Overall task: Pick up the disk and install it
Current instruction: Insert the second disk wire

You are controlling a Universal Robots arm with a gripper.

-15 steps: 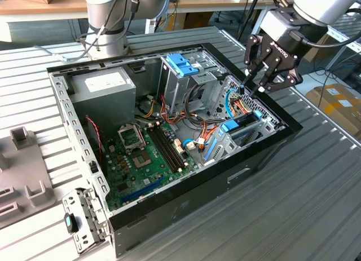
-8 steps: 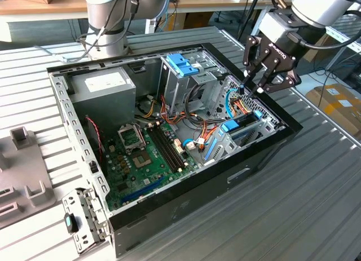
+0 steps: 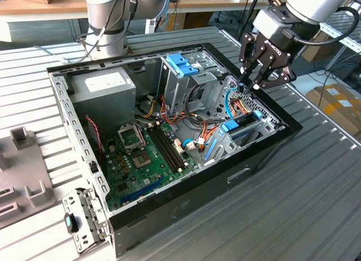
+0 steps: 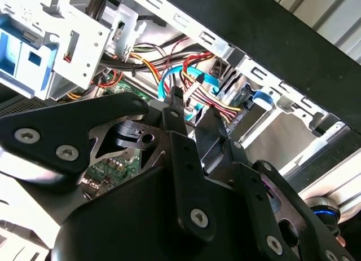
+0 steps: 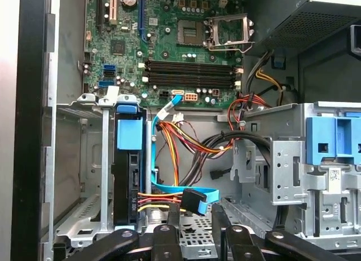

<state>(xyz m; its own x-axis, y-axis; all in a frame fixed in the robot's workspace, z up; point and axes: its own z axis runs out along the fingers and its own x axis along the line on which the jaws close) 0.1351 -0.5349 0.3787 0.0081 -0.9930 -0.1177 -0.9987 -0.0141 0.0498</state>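
Note:
The disk [image 3: 241,125] sits on edge in the metal bay at the case corner on the exterior view's right, its blue carrier tab on top. In the first wrist view the disk [image 5: 126,179] shows as a dark slab under a blue tab, slotted between the bay's rails. My gripper [image 3: 251,79] hangs above the case wall just behind that bay, apart from the disk. Its black fingers [image 5: 169,221] stand open with nothing between them, over a blue cable plug. In the second wrist view the gripper [image 4: 192,106] points into the cable bundle.
The open computer case [image 3: 265,154] holds a motherboard [image 3: 146,154], a grey power-supply box [image 3: 104,86] and a light-blue latch on a metal cage [image 3: 183,63]. Red, yellow and blue cables [image 5: 186,159] cross beside the bay. A grey fixture [image 3: 22,171] lies on the exterior view's left.

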